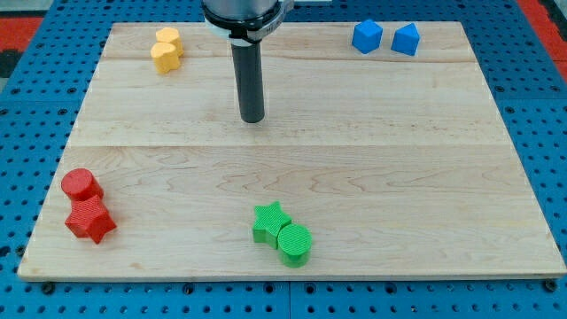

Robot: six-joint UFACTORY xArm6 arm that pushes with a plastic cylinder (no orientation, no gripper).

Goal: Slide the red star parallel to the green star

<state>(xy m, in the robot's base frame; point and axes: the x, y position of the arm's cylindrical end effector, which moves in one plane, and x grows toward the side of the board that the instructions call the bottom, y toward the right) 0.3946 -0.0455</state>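
Pale wooden board [399,159], blue pegboard surround [549,106]

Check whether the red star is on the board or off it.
On. The red star sits wholly on the wooden board, near its bottom-left corner, touching the red cylinder.

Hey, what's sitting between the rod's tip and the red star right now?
Nothing: the camera view shows only bare board between my tip and the red star.
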